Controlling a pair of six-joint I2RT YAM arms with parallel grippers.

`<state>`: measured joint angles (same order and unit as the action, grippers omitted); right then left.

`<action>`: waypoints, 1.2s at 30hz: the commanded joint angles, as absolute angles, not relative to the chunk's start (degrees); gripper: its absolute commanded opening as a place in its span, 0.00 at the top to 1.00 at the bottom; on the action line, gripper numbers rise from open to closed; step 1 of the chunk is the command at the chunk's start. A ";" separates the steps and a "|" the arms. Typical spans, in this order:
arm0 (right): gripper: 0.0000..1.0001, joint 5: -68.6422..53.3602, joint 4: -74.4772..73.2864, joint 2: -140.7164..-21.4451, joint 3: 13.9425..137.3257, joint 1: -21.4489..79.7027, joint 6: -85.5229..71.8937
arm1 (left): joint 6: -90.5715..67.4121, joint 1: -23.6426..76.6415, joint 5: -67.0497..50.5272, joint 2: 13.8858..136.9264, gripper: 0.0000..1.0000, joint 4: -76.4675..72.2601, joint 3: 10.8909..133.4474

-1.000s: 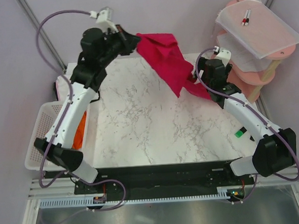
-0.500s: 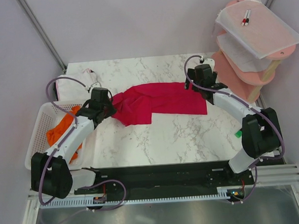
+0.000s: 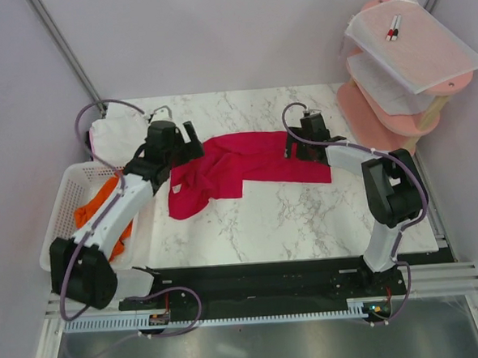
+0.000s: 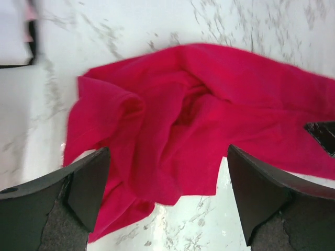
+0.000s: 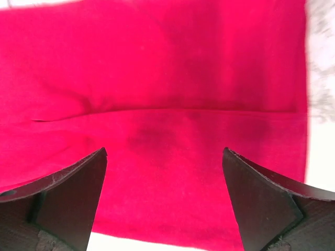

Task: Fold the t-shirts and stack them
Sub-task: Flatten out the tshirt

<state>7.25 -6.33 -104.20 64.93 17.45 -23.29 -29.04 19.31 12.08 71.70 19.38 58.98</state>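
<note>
The crimson-red t-shirt (image 3: 250, 162) lies crumpled across the middle of the table, its left end bunched and trailing toward the front. My left gripper (image 3: 195, 143) hovers open well above that left end; in the left wrist view the red t-shirt (image 4: 199, 115) lies loose below the open gripper (image 4: 167, 157). My right gripper (image 3: 292, 150) stands open over the shirt's right end; the right wrist view shows the flat red t-shirt (image 5: 172, 104) under that gripper (image 5: 164, 154), nothing pinched. A white t-shirt (image 3: 114, 134) rests at the table's far left. An orange t-shirt (image 3: 95, 214) lies in the basket.
A white mesh basket (image 3: 59, 222) stands off the table's left edge. A pink tiered stand (image 3: 381, 109) with translucent sheets (image 3: 409, 43) rises at the far right. Bare marble (image 3: 290, 216) stretches in front of the shirt.
The red shirt came down from the air onto the table. My left gripper opened and let go of its left end, which dropped. The right gripper shifted slightly left, staying open.
</note>
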 commanded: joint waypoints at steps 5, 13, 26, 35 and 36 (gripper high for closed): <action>0.02 5.01 -3.69 -107.58 69.08 17.40 -24.43 | -23.82 21.80 5.18 91.83 0.04 17.75 68.81; 0.02 5.54 -3.87 -107.75 69.96 17.05 -24.08 | -23.20 21.80 9.30 102.20 0.06 20.12 75.58; 0.02 5.19 -4.39 -111.27 73.56 16.70 -24.43 | -23.03 21.71 8.61 109.34 0.42 25.48 81.13; 0.02 4.22 -4.48 -111.71 74.00 16.44 -24.70 | -22.76 21.71 12.13 104.86 0.98 27.16 79.02; 0.02 4.13 -4.48 -111.62 73.74 16.52 -24.70 | -22.68 21.71 12.56 102.42 0.98 27.16 78.58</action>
